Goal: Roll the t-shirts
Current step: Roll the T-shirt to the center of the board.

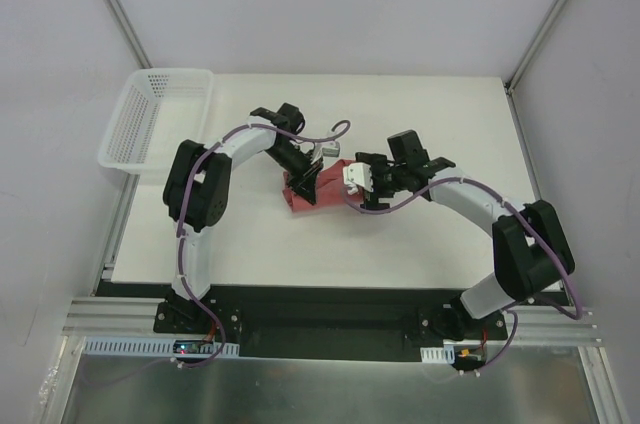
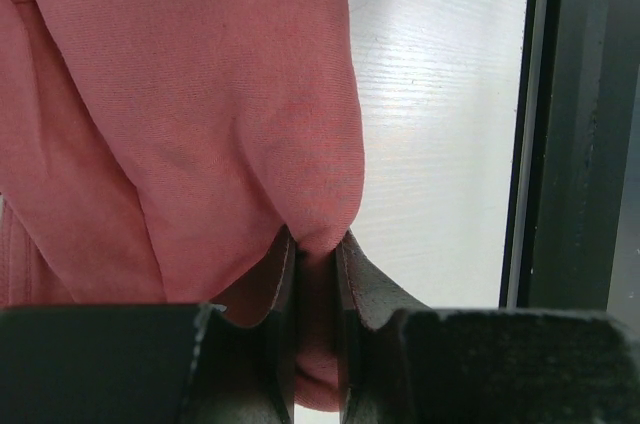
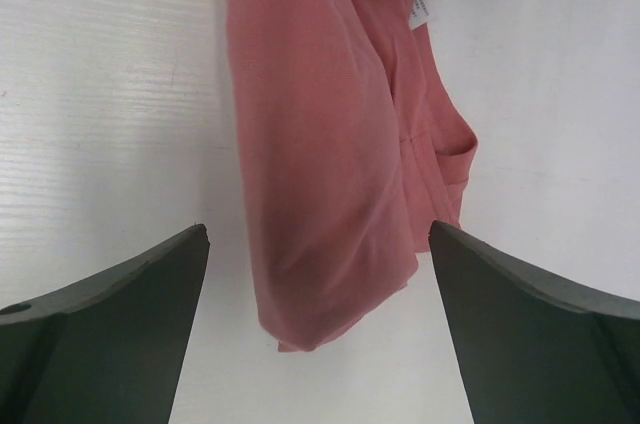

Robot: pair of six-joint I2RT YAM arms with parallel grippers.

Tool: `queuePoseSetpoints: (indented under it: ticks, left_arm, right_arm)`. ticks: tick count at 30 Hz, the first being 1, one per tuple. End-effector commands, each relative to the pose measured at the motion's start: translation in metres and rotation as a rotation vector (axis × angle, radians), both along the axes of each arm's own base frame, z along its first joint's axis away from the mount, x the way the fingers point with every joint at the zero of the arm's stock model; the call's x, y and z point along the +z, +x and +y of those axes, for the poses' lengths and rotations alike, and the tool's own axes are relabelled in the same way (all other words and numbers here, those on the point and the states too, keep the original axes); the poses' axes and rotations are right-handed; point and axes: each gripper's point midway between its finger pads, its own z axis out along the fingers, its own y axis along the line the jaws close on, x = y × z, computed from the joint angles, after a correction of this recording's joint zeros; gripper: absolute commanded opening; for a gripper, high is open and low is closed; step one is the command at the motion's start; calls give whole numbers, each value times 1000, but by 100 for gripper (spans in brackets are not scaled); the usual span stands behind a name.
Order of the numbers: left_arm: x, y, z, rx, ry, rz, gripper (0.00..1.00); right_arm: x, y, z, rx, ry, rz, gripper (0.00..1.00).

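Observation:
The salmon-red t-shirt (image 1: 297, 203) lies bunched into a narrow bundle near the middle of the white table (image 1: 420, 124). My left gripper (image 1: 309, 184) comes at it from the far left side. In the left wrist view the left gripper (image 2: 318, 252) is shut on a pinched fold of the t-shirt (image 2: 200, 94). My right gripper (image 1: 345, 184) hangs over the bundle's right end. In the right wrist view the right gripper (image 3: 318, 229) stands open, wide apart and above the cloth, with the folded end of the t-shirt (image 3: 320, 164) below it. A white label (image 3: 420, 10) shows near the far end.
A white perforated basket (image 1: 150, 114) sits at the table's far left corner, overhanging the edge. A dark frame (image 2: 585, 144) borders the table in the left wrist view. Grey walls and metal posts enclose the table on three sides.

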Motion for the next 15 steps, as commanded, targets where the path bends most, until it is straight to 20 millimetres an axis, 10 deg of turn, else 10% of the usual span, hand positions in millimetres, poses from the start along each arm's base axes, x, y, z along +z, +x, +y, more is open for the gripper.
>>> queuePoseSetpoints:
  ticks: [1, 5, 8, 12, 15]
  left_arm:
    - [19, 0, -4, 15, -77, 49, 0]
    - [23, -1, -1, 23, -98, 55, 0]
    - [24, -4, 2, 22, -103, 55, 0]
    - [23, -12, 11, 25, -80, 72, 0]
    - [24, -20, 18, 39, -51, 113, 0]
  right_arm:
    - [-4, 0, 17, 162, 14, -41, 96]
    - [-24, -4, 19, 213, -4, -12, 99]
    - [-36, -6, 20, 236, -29, 34, 81]
    - [-33, -6, 17, 218, -67, 82, 29]
    - [-28, -21, 5, 213, -102, 151, 17]
